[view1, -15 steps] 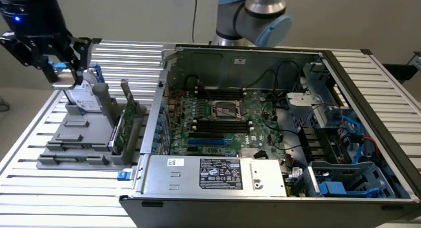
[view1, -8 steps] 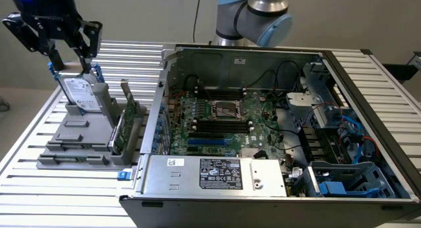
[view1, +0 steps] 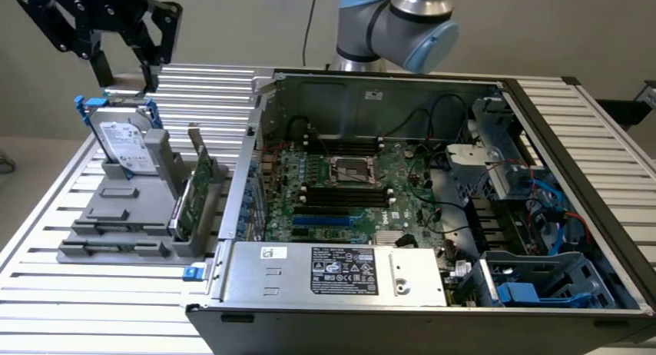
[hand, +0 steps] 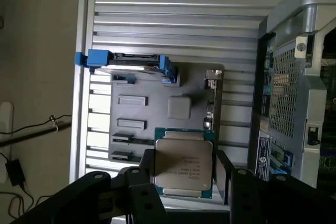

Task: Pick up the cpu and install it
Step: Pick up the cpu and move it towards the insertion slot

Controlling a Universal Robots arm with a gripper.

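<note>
The cpu (hand: 182,163), a small flat square chip with a silvery-beige top and a green rim, sits between the two black fingers (hand: 147,165) of my gripper (hand: 185,170), which is shut on its edges. In the exterior view my gripper (view1: 128,80) hangs high at the left, above the grey fixture (view1: 123,209), with the beige cpu (view1: 127,83) showing between its fingertips. The metal-framed socket (view1: 354,170) with a dark centre lies on the motherboard inside the open computer case (view1: 339,278), well to the exterior view's right of my gripper.
A silver hard drive (view1: 128,144) in a blue bracket stands upright in the grey fixture, beside a green card (view1: 197,187). The case's tall left wall (view1: 246,178) lies between fixture and motherboard. Cables, RAM slots and a power supply (view1: 339,272) crowd the case. Everything rests on a ribbed aluminium table (view1: 61,293).
</note>
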